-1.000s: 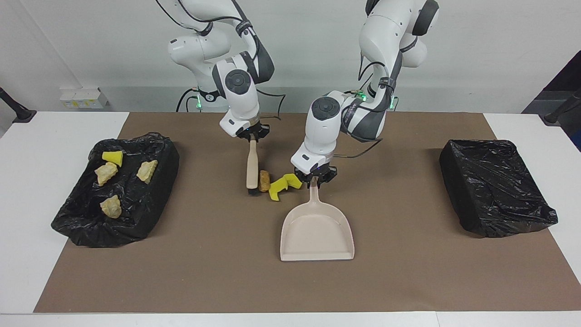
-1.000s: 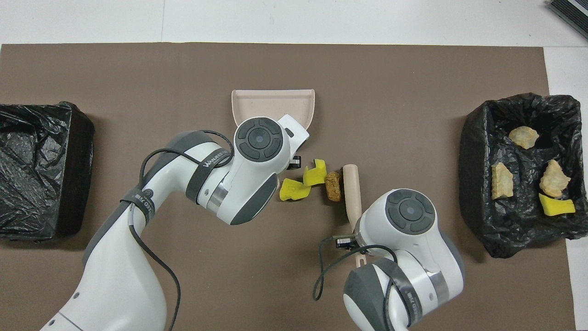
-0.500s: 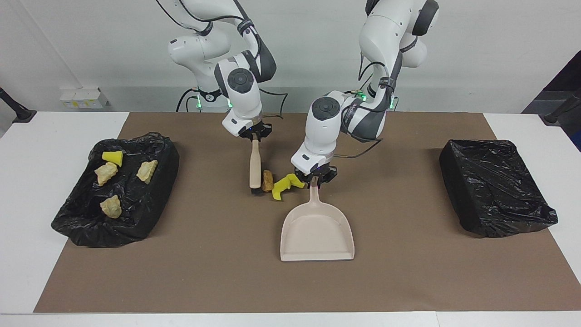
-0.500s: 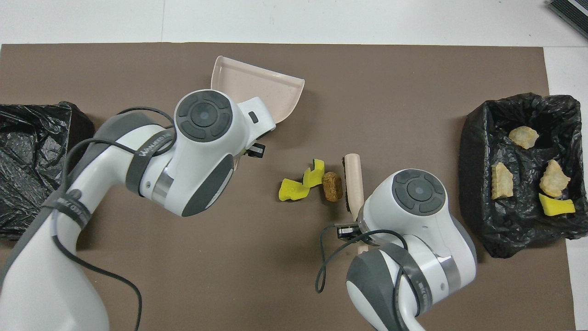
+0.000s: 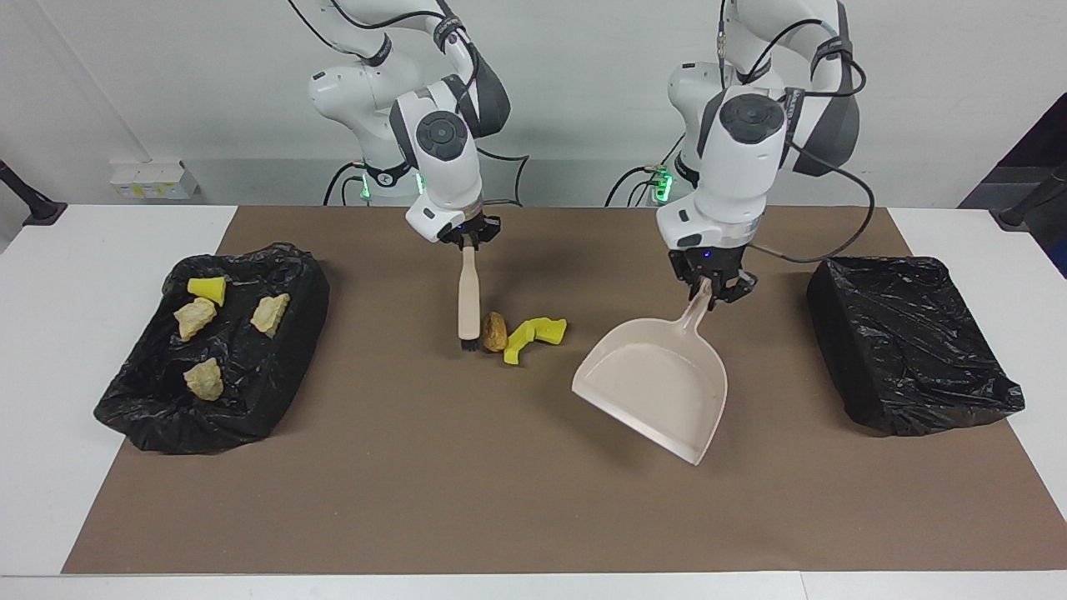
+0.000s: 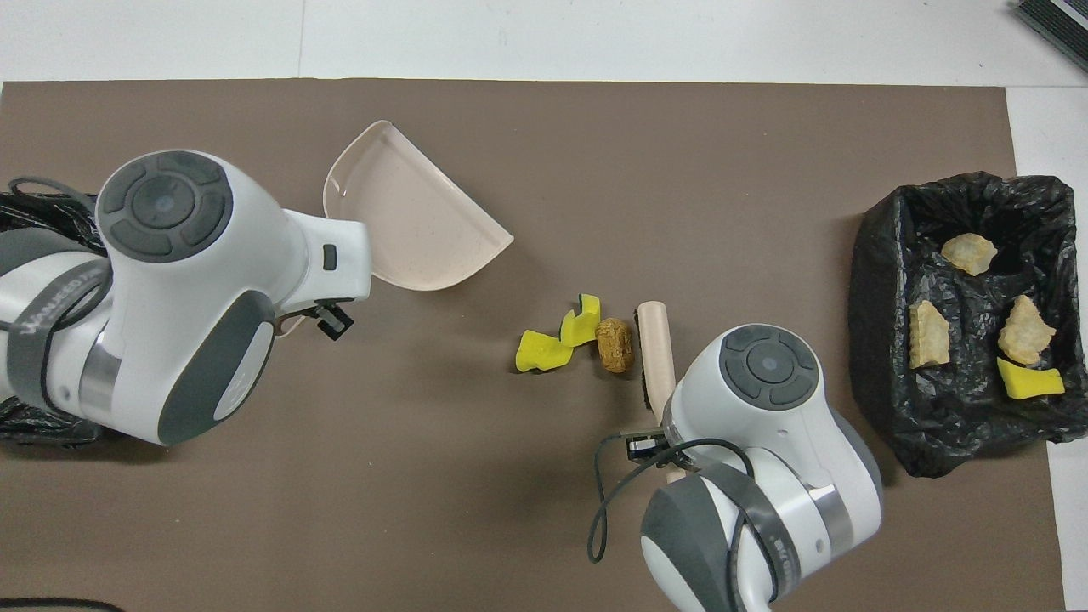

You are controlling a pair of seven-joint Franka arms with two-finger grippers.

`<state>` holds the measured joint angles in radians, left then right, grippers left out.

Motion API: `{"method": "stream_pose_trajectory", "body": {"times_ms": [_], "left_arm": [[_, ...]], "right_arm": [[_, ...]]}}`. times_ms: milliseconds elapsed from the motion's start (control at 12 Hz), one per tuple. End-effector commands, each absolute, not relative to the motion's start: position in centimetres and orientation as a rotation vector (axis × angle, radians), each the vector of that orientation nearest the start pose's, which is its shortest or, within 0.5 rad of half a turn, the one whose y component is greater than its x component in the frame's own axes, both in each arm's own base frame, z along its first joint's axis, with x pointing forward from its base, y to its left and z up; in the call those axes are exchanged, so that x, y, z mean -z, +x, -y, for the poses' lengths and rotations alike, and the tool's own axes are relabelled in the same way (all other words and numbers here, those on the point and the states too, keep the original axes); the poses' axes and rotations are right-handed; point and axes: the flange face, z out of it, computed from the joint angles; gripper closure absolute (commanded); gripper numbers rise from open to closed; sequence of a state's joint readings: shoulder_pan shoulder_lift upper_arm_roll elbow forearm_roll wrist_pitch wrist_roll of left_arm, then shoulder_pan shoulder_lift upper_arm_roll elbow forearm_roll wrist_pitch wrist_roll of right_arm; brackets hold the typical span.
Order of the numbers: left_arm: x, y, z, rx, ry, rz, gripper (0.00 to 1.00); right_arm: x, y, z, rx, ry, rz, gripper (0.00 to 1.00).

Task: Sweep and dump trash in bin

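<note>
- One white bench (image 5: 50,350) is covered by one brown mat (image 5: 467,500), on which everything is laid within reach of both arms.
- Two bins lined with black plastic are counted, one at each end of the mat. The bin at the right arm's end (image 5: 250,392) already holds four scraps: three pale beige crusty chunks (image 5: 195,317) and one yellow sponge piece (image 5: 207,289). The bin at the left arm's end (image 5: 909,342) shows nothing inside.
- One beige plastic dustpan (image 5: 654,387) is gripped by its handle in the clenched left hand (image 5: 711,287); it is held tilted, its mouth turned past the loose scraps, probably so that it can be set down to receive them.
- One beige brush with dark bristles (image 5: 468,300) is held slanting by its handle in the clenched right hand (image 5: 468,237), bristles down at the mat just beside the scraps, apparently ready to push them toward the pan.
- Three scraps are left on the mat mid-bench, between brush and dustpan: two bright yellow sponge pieces (image 5: 535,335) and one golden-brown nugget (image 5: 495,331) next to the bristles.
</note>
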<state>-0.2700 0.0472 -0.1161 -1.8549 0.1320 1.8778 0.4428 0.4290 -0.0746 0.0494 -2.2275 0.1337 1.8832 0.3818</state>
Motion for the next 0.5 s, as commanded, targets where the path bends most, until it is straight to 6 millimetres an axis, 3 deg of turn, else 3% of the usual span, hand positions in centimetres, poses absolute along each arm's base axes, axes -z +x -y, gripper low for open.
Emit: {"method": "stream_pose_trajectory", "body": {"times_ms": [0,167,417], "left_arm": [[-48.3,51.1,18.7,-0.102,-2.559,-1.583,1.0],[-47.4,50.4,17.5,-0.161,-2.408,-1.821,1.0],[-43.7,47.8,16.1,-0.268,-2.359,-1.911,1.0]], "right_arm": [[-37.3,40.2,-21.9,-0.464,-3.122,0.092,1.0],[-36.0,40.2,-22.6,-0.436,-3.127,0.068,1.0],[-33.8,40.2,-25.3,-0.395,-3.141,-0.009,1.0]]}}
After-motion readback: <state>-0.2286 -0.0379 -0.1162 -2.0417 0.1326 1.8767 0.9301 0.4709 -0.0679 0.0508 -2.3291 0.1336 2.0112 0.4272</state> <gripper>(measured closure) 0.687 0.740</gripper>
